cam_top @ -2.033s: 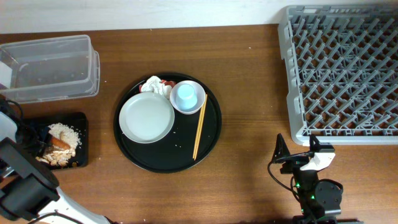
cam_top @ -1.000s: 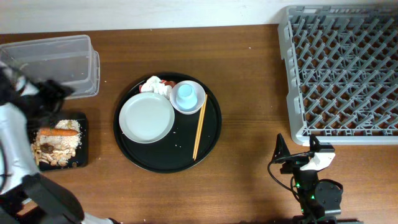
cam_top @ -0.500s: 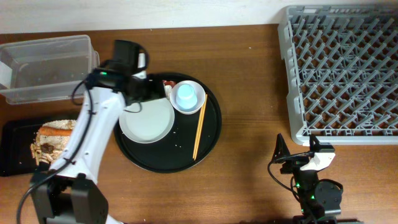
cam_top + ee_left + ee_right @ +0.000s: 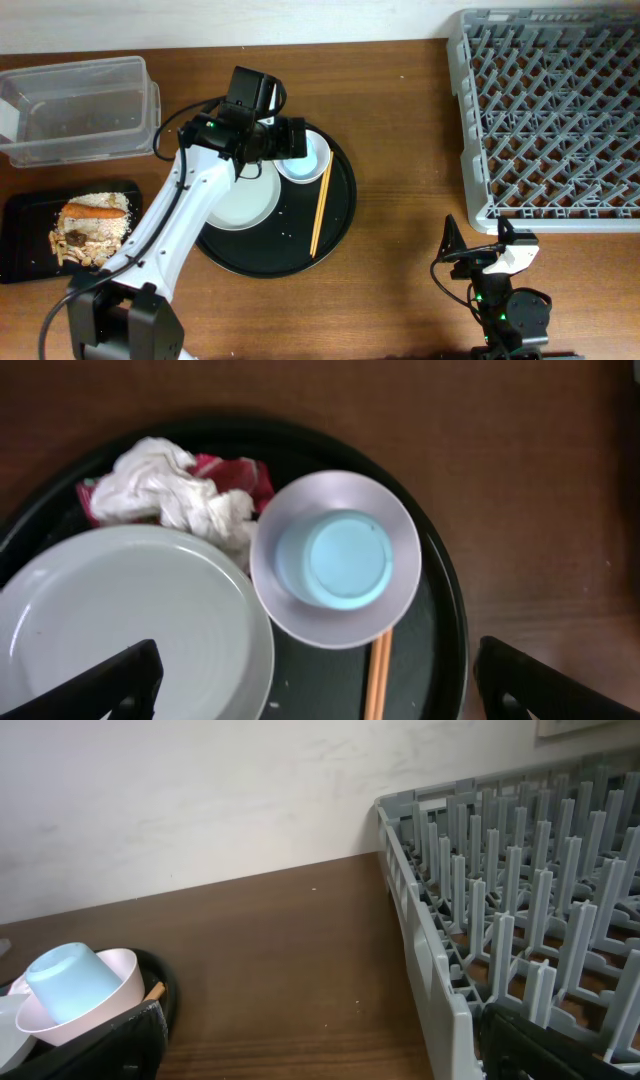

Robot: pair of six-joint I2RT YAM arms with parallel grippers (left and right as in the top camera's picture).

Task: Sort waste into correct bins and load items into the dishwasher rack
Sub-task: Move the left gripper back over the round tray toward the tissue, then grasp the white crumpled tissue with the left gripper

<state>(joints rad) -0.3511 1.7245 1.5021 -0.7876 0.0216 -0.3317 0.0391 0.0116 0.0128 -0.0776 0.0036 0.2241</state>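
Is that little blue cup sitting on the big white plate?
No, the blue cup sits inside the smaller white bowl, next to the plate.

A: Any legible text, labels, brands or numbers, all three views?

B: None can be read. Red wrapper (image 4: 235, 472): only a small part shows beside the crumpled tissue (image 4: 165, 485), and its surface is too blurred to tell any print.

A: Rack, tub, cup?

B: Grey rack (image 4: 550, 110), clear tub (image 4: 80, 105), light-blue cup (image 4: 345, 555): no marking readable at this sharpness.
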